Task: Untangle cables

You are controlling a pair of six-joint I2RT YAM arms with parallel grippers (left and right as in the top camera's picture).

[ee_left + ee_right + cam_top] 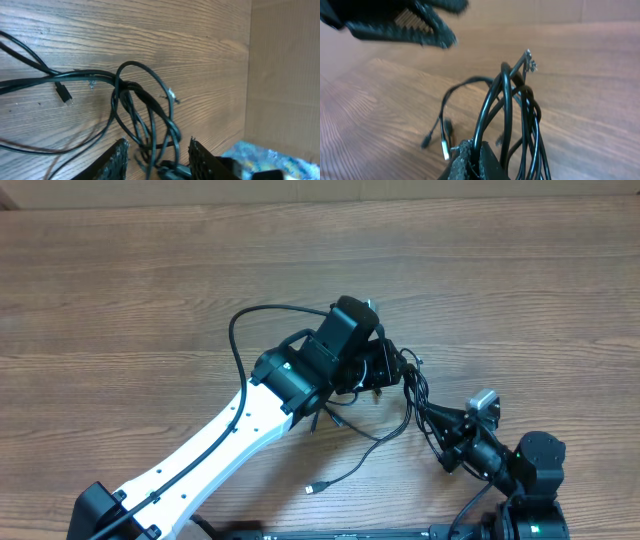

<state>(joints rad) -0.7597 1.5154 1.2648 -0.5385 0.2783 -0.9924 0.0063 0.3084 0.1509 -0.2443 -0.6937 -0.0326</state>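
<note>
Several thin black cables (408, 383) hang knotted above the wooden table between the two arms. One loop runs out to the left (236, 330) and a loose plug end lies near the front (314, 488). My left gripper (390, 365) is open, low over the knot. In the left wrist view the cables (131, 90) pass between its spread fingers (159, 159). My right gripper (432, 418) is shut on one cable strand (506, 100), which rises from its jaws (476, 156) into the tangle. Small plugs (445, 145) hang beside it.
A cardboard wall (285, 65) stands along the table's right edge. A blue patterned thing (260, 155) shows at the lower right of the left wrist view. The left gripper's finger (415, 22) hangs in the upper left of the right wrist view.
</note>
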